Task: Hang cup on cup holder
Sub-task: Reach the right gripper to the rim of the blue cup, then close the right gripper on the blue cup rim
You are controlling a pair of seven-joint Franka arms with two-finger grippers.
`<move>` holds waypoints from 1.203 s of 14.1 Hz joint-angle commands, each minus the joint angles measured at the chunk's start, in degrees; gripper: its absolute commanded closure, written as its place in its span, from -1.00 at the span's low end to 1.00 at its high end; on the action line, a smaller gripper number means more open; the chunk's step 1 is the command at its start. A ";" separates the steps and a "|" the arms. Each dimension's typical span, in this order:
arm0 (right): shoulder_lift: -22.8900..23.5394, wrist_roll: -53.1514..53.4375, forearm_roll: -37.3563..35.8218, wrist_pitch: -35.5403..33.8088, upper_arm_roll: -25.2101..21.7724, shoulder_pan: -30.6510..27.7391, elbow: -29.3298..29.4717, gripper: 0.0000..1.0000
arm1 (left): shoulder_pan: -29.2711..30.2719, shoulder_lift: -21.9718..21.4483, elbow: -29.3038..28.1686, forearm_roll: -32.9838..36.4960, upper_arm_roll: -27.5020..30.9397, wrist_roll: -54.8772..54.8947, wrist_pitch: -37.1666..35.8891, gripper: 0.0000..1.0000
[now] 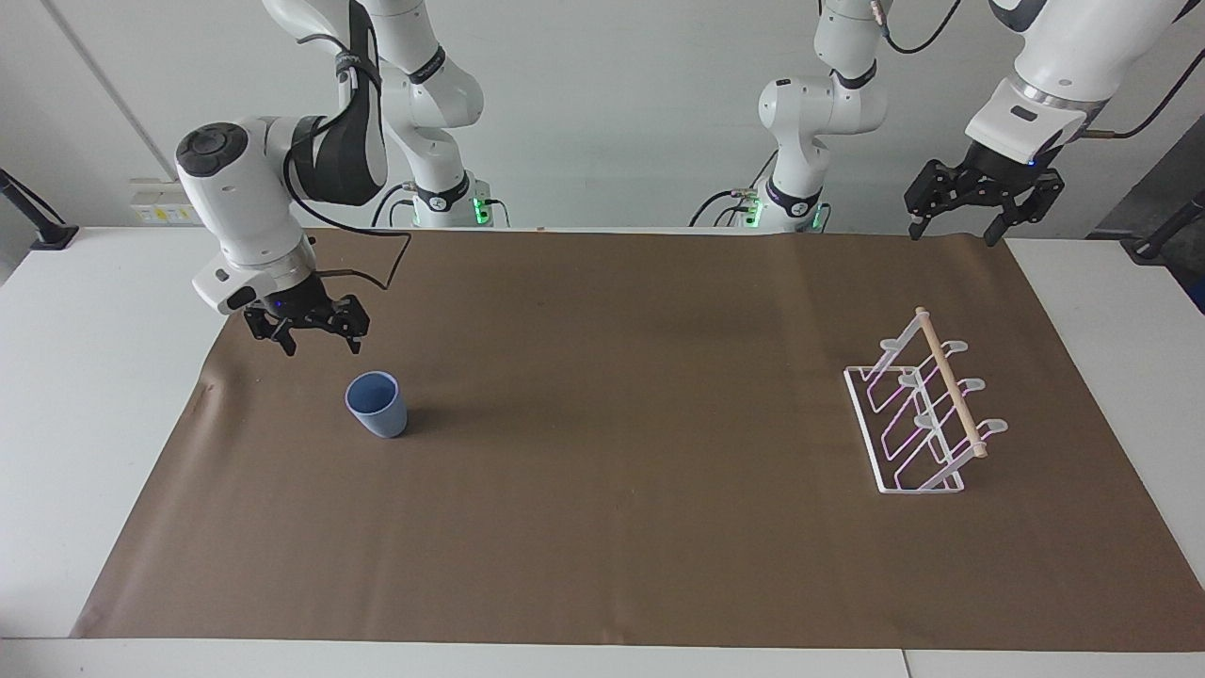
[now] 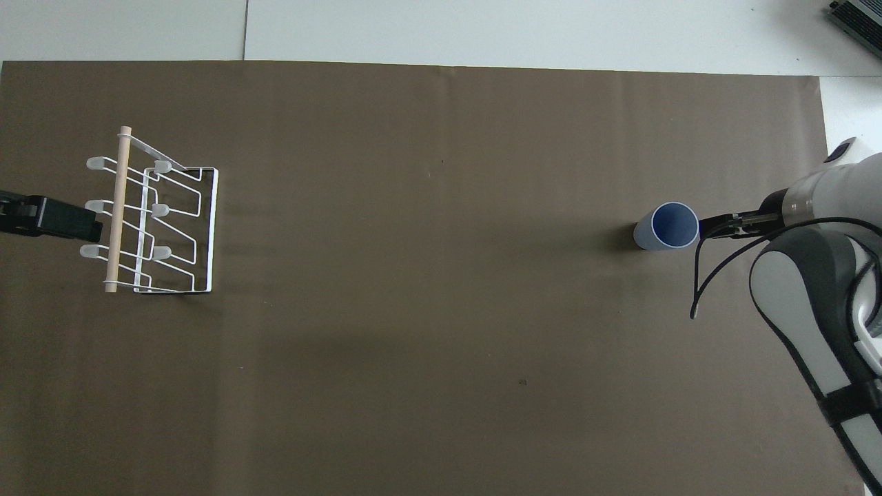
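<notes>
The small matte light-blue tumbler cup [image 1: 377,404] stands upright, mouth up, on the brown paper sheet [image 1: 602,527] that covers the white desk [image 1: 85,377], toward the right arm's end. The small white wire cup holder with a light wooden dowel along its top [image 1: 918,419] sits well apart from it, toward the left arm's end of the desk. The right end effector [image 1: 318,336] hangs in the air with its fingers spread and nothing between them, close to the cup but not touching it; in the overhead view its tip [image 2: 720,226] lies just beside the cup's rim [image 2: 667,226]. The left end effector [image 1: 960,226] waits, released and empty, high above the sheet, by the cup holder's end of the desk. The main risk, as I judge it, is in the approach: the cup is light, handleless and tapers to a narrow base, so a finger that comes down on the rim rather than around it could tip it or push it across the paper. A grip taken too low on the tapered wall could squeeze the cup upward and out of the fingers. Later, the cup must be inverted onto a slanted prong, and a poor angle there could shove the light holder or let the cup fall off.
</notes>
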 commanded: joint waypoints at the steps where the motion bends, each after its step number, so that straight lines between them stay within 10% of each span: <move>1: 0.77 -1.34 0.47 2.52 0.27 -0.10 -0.62 -1.00 | -0.53 -1.57 -1.65 -0.22 0.66 0.12 -0.24 -1.00; 10: 4.20 -1.07 0.56 7.36 0.35 -0.01 -1.32 -1.00 | -0.53 -1.57 -1.65 -0.22 0.66 0.12 -0.24 -1.00; 17: 4.11 -1.95 3.96 7.45 0.36 -0.01 -2.29 -0.36 | -0.53 -1.57 -1.65 -0.31 0.66 0.12 -0.24 -1.00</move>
